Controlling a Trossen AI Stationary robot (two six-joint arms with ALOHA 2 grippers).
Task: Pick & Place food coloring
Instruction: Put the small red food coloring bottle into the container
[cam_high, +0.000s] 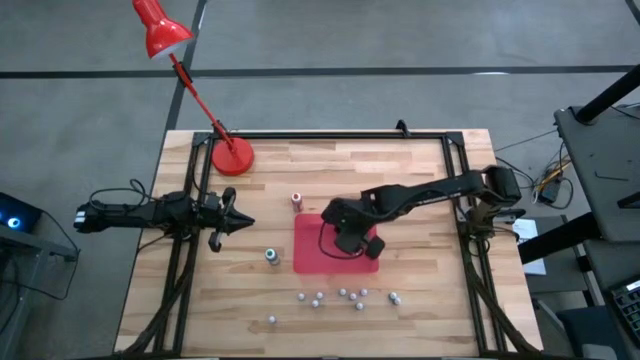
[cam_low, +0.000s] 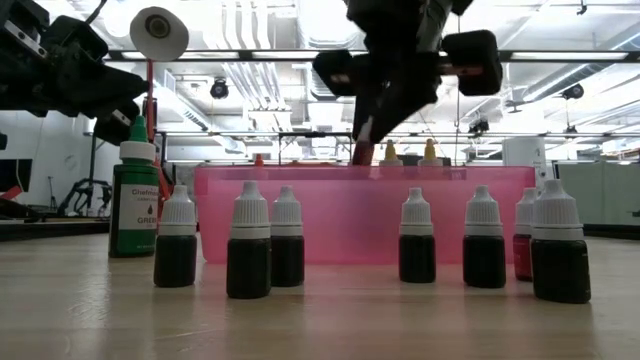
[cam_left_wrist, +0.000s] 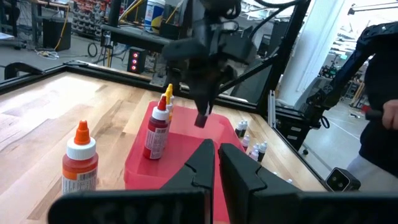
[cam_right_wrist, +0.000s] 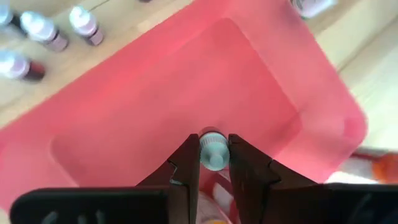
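From my station the table (cam_high: 420, 300) reads as pale wood planks, smooth with a soft sheen in the low view. The red tray (cam_left_wrist: 180, 158) looks like translucent plastic, glossy along its rim. The food coloring (cam_low: 250, 245) bottles seem to be glossy plastic with matt whitish caps; the orange one (cam_left_wrist: 79, 163) wears a paper label. The right gripper (cam_right_wrist: 214, 163) has matt black fingers (cam_right_wrist: 186, 168), plastic by the look. The red lamp (cam_high: 160, 30) shade looks like glossy painted metal.
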